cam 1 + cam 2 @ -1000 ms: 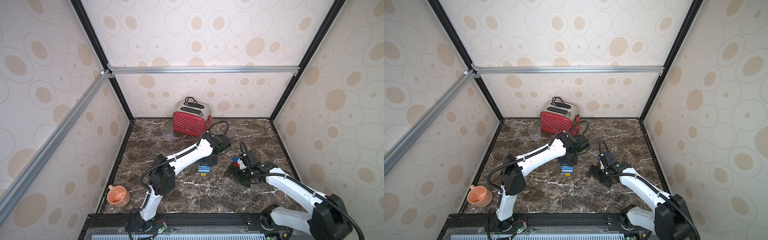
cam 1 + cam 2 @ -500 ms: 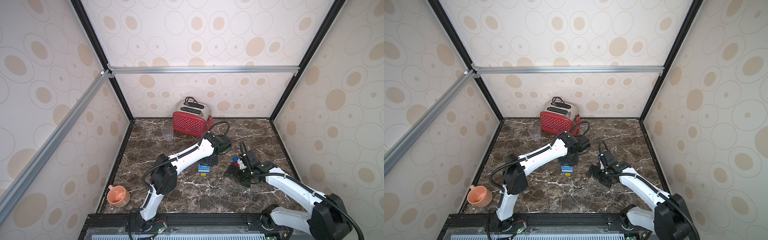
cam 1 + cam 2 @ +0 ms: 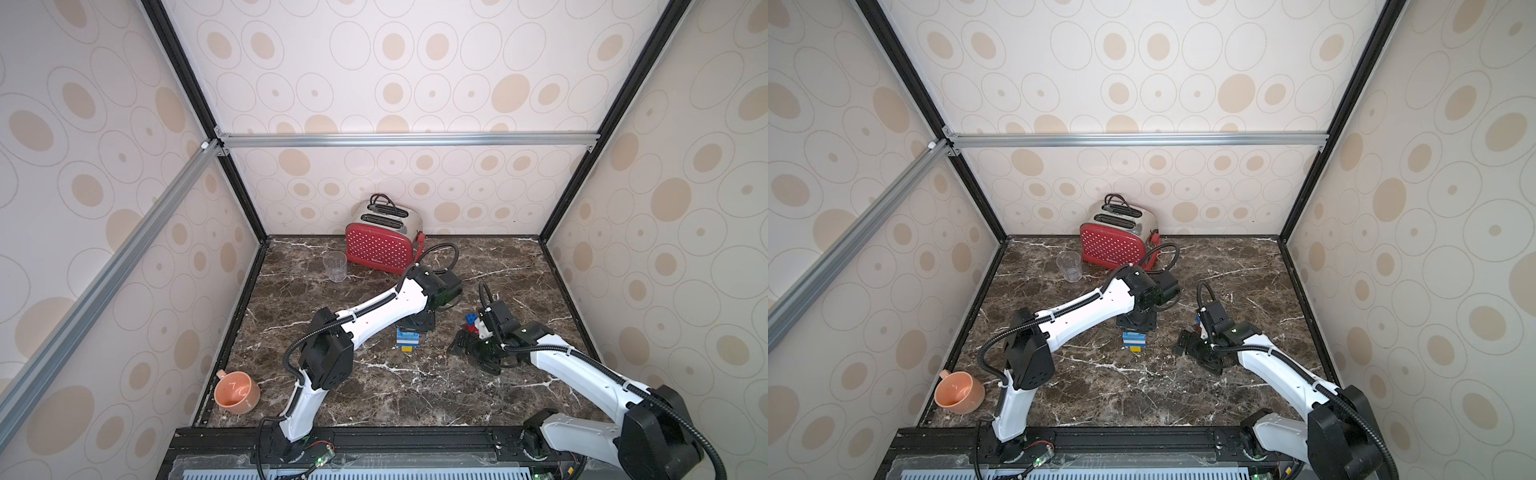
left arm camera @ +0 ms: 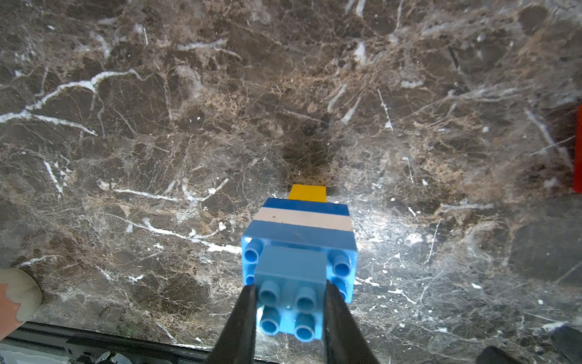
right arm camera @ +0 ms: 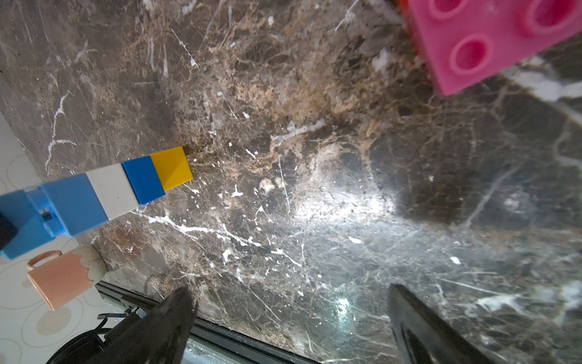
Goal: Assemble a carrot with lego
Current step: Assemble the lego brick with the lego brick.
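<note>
1 blue-white-yellow plastic-brick carrot (image 4: 302, 220) clamped at wide end in left gripper (image 4: 289, 286); right gripper (image 5: 289, 291) spread wide, empty, well apart.

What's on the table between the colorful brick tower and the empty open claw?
Nothing: only bare marble table lies between the carrot and the right gripper, in both top views.

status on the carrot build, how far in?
Done: yellow, blue, white and blue layers are joined in one stack. In hand: the left gripper is shut on a small blue brick sitting on the stack's top. Left: the pink brick and the red and blue ones sit apart from the stack, near the open, empty right gripper.
</note>
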Controlling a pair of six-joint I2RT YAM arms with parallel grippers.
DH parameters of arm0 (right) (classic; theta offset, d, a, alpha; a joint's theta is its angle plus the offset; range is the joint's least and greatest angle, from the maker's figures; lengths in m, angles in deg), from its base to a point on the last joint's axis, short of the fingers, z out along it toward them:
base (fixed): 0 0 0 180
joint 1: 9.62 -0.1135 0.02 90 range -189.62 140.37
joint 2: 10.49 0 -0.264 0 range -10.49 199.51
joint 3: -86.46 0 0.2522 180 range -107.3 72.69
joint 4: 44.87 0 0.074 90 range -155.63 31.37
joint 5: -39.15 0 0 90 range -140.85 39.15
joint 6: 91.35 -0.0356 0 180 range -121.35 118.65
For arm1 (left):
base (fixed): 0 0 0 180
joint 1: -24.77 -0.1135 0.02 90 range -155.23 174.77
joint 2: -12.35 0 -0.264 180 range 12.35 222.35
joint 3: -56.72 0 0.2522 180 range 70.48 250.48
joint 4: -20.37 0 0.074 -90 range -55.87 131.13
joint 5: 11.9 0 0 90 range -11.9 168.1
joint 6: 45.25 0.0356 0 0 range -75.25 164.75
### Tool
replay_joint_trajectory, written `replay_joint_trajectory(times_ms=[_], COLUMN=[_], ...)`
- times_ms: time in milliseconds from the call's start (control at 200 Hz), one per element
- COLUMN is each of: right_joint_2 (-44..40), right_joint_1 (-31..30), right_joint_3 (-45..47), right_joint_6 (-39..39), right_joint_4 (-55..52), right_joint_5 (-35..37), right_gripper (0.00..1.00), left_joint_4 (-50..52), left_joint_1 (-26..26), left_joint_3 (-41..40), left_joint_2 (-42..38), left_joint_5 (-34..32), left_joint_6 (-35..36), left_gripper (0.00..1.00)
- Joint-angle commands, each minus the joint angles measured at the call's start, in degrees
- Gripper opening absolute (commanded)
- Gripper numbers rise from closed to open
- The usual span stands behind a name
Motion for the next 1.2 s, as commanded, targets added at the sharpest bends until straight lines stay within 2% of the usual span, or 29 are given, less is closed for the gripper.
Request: replay_joint_trajectory(times_ms=[0, 125, 331, 461, 721, 1197], right_joint_2=[0.5, 0.6, 0.3, 0.1, 0.4, 0.5], right_joint_1=[0.5, 0.5, 0.5, 0.5, 0.5, 0.6], right_joint_3=[-0.1, 0.0, -0.1, -0.1, 0.2, -0.3], right_joint_6=[-0.1, -0.2, -0.2, -0.1, -0.3, -0.1], right_joint_4=[-0.7, -0.5, -0.7, -0.9, -0.4, -0.6], right_joint_5=[0.4, 0.4, 0.5, 0.7, 0.5, 0.7], right_gripper=[0.99, 0.99, 0.99, 0.99, 0.99, 0.99], left_joint_4=[0.0, -1.1, 1.0, 0.7, 1.0, 2.6], left_joint_1=[0.3, 0.4, 0.4, 0.4, 0.5, 0.9], left_joint_3=[-2.4, -3.9, -1.9, -3.2, -4.9, -2.7], left_joint_2=[0.1, -0.3, 2.2, 2.5, 3.7, 5.3], left_joint_5=[1.2, 1.8, 2.1, 2.8, 1.9, 1.6], left_joint_6=[-0.5, -0.2, 1.4, 1.9, 2.5, 3.5], left_gripper=[0.05, 0.05, 0.03, 0.0, 0.0, 0.0])
